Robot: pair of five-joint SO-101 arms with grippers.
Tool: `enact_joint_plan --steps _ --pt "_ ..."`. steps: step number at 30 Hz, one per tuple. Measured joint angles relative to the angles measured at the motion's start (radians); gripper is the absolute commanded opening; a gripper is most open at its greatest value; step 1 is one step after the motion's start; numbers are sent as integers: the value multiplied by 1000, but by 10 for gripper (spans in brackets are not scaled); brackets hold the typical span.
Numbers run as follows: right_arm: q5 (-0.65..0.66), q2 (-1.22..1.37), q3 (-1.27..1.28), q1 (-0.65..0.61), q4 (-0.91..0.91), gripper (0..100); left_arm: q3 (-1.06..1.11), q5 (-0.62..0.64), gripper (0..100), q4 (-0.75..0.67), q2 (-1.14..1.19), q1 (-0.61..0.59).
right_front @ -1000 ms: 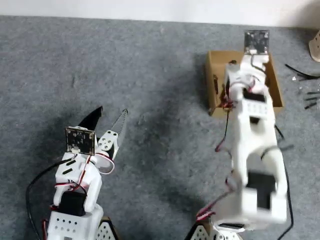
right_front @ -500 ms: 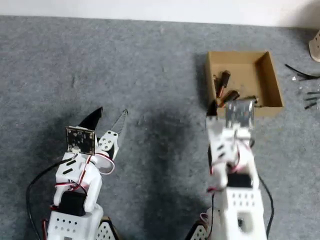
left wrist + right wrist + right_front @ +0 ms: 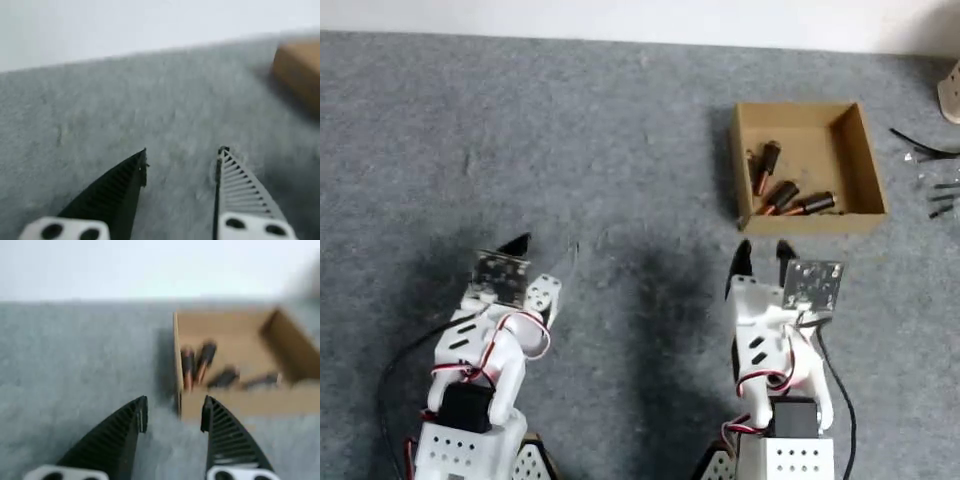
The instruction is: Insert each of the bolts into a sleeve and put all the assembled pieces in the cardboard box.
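- The left gripper (image 3: 181, 165) gapes wide and empty over the grey felt table (image 3: 620, 150).
- The right gripper (image 3: 174, 415) is half open and empty, just beside the cardboard box (image 3: 735, 160) holding assembled pieces (image 3: 780, 195).

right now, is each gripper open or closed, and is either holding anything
Left gripper: open, holding nothing.
Right gripper: open, holding nothing, just short of the cardboard box.

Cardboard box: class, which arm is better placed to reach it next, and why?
Probably right. The right gripper sits open just short of the cardboard box; the left gripper is farther off.
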Motion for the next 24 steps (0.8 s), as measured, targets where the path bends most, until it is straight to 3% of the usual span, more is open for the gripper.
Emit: enact_joint_plan --steps 5,12,19,24 --pt "-34 0 0 0 224 155 0 -152 223 239 0 0" --pt "-37 -2 0 0 595 155 0 -253 221 620 0 -2" --pt "-37 -21 0 0 628 155 0 -267 221 652 -5 -103" --pt "-37 -21 0 0 628 155 0 -267 221 655 -6 -110"
